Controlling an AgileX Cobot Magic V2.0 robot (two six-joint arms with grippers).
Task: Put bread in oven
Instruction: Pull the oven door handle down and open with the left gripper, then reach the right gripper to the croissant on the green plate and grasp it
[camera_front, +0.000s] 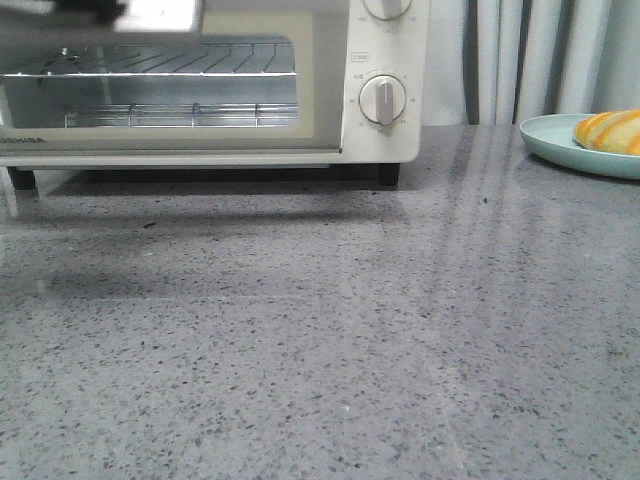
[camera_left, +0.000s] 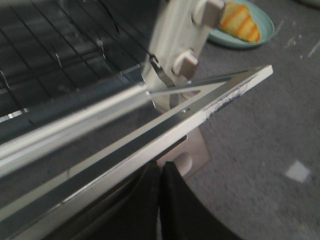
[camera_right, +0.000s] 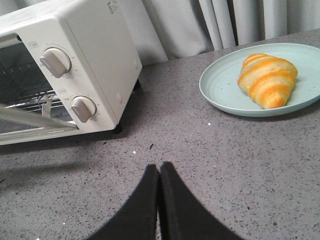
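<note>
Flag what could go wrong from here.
The oven door looks only partly lowered, close above the shut left tool; it could drop or swing back. The glossy bread sits loose on a shallow plate, so the right tool, shut now, might push it or slide the plate.

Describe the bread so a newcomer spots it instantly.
Start at the white boxy toaster oven on the grey speckled countertop. Beside its dial side sits a pale blue-green round plate. On it lies the glossy golden-orange croissant-shaped roll, the only striped thing here.
</note>
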